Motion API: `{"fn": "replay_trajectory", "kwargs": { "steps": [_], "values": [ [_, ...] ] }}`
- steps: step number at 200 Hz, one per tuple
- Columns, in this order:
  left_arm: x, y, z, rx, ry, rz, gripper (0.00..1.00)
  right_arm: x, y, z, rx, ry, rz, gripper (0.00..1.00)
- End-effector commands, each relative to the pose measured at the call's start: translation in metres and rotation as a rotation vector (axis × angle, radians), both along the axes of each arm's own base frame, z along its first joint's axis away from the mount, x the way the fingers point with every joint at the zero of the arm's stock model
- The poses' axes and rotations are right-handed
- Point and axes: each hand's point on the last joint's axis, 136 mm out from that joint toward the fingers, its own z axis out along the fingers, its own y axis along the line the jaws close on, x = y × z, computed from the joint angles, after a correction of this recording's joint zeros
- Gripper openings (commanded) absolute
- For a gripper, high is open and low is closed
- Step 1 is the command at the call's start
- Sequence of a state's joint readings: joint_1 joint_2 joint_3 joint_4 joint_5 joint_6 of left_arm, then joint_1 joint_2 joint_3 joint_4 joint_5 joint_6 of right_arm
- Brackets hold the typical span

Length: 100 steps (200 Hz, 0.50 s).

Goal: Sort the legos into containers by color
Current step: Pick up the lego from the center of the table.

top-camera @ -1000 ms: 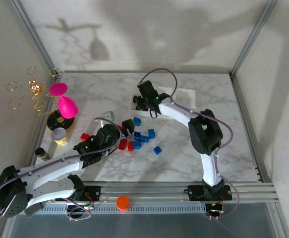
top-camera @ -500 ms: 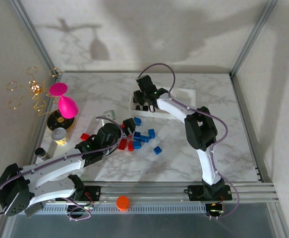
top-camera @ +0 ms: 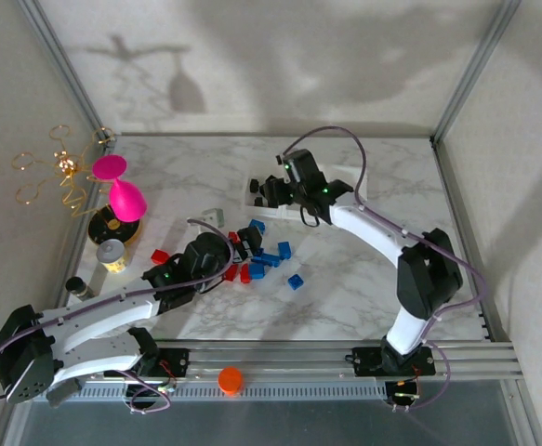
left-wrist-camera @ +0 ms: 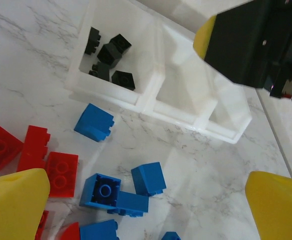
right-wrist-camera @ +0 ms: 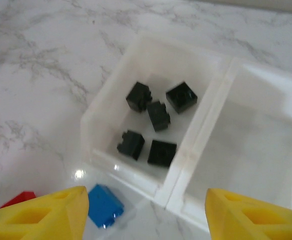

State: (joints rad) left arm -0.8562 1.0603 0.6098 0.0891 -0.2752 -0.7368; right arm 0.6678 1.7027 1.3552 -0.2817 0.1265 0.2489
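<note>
Bearing, on white grey-veined marble tabletop (top-camera: 345,297) (pale walls (top-camera: 280,56), aluminium posts (top-camera: 61,65)): translucent white plastic trays (left-wrist-camera: 153,95), black bricks (right-wrist-camera: 158,115) in one; red bricks (left-wrist-camera: 60,172), blue bricks (left-wrist-camera: 94,121) loose; left jaws and right jaws wide, empty.

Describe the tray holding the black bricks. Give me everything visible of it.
The tray is a small, open-topped rectangular box of translucent white plastic, with thin upright walls and a flat floor. It sits level on the marble-patterned table at one end of a row of three, one side pressed against the neighbouring tray. Five black bricks lie loose on its floor. A blue brick lies on the table close to its front corner.
</note>
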Motion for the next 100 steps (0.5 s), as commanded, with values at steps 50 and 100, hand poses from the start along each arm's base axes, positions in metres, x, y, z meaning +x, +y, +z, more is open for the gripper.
{"fn": "replay_trajectory", "kwargs": {
  "steps": [50, 100],
  "values": [
    [-0.019, -0.009, 0.002, -0.07, 0.002, -0.021, 1.0, -0.059, -0.032, -0.043, 0.045, 0.146, -0.086, 0.65],
    [-0.027, -0.008, -0.009, -0.081, 0.018, -0.005, 1.0, -0.09, -0.025, -0.082, 0.056, 0.208, -0.11, 0.67]
  ]
}}
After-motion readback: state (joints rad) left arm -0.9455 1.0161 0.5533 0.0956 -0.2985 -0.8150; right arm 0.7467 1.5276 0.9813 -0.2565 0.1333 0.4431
